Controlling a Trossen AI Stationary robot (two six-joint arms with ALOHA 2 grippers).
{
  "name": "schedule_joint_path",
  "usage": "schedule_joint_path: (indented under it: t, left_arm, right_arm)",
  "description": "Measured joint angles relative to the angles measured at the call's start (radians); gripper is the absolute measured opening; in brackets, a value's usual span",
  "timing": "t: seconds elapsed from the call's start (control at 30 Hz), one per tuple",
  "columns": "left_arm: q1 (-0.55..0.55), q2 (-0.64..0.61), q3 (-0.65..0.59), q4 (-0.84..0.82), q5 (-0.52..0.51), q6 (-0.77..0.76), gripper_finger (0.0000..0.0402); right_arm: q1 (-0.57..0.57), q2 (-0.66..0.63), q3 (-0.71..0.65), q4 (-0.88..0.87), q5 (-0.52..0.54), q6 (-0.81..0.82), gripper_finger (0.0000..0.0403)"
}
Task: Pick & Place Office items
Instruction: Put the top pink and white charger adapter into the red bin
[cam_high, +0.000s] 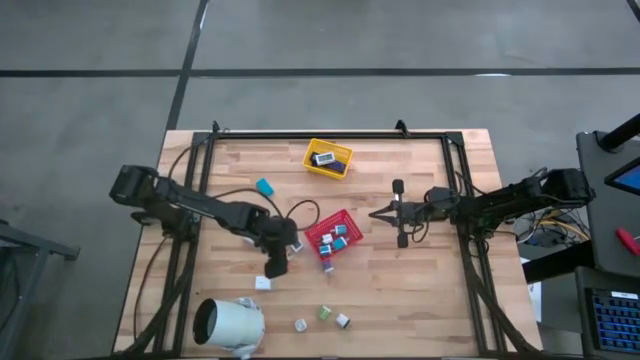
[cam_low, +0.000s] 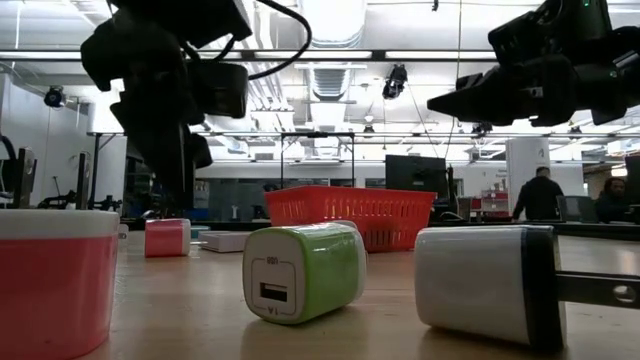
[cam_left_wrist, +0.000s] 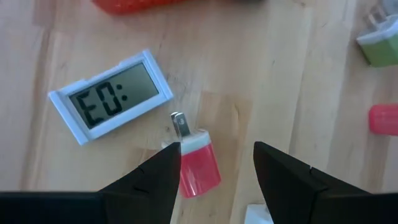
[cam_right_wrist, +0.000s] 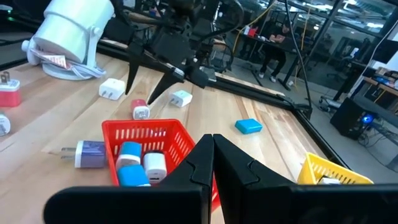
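Two spread fingers of the left hand (cam_left_wrist: 216, 163) straddle a pink charger (cam_left_wrist: 198, 168), seemingly untouched.

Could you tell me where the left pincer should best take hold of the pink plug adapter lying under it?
Grip the pink plug adapter across its two long flat sides, coming straight down. It lies flat, prongs pointing toward the white clock, and the open left pincer hangs above it, slightly off-centre.

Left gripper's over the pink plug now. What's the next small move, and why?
Probably nudge sideways, then descend. The left gripper is open above the table, but the pink plug lies off-centre beside one finger, not midway between them. The right gripper waits shut.
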Motion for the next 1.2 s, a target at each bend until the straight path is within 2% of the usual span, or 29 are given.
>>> schedule_joint_path:
  t: [0.33, 1.2]
  left_arm:
    - [-0.013, 0.099, 0.044, -0.080, -0.012, -0.053, 0.0207]
    - [-0.071, 0.157, 0.047, -0.038, -0.046, -0.073, 0.0207]
  right_arm:
    - [0.000, 0.000, -0.004, -0.003, -0.006, -0.023, 0.0008]
    - [0.000, 0.000, -0.004, 0.004, -0.005, -0.025, 0.0008]
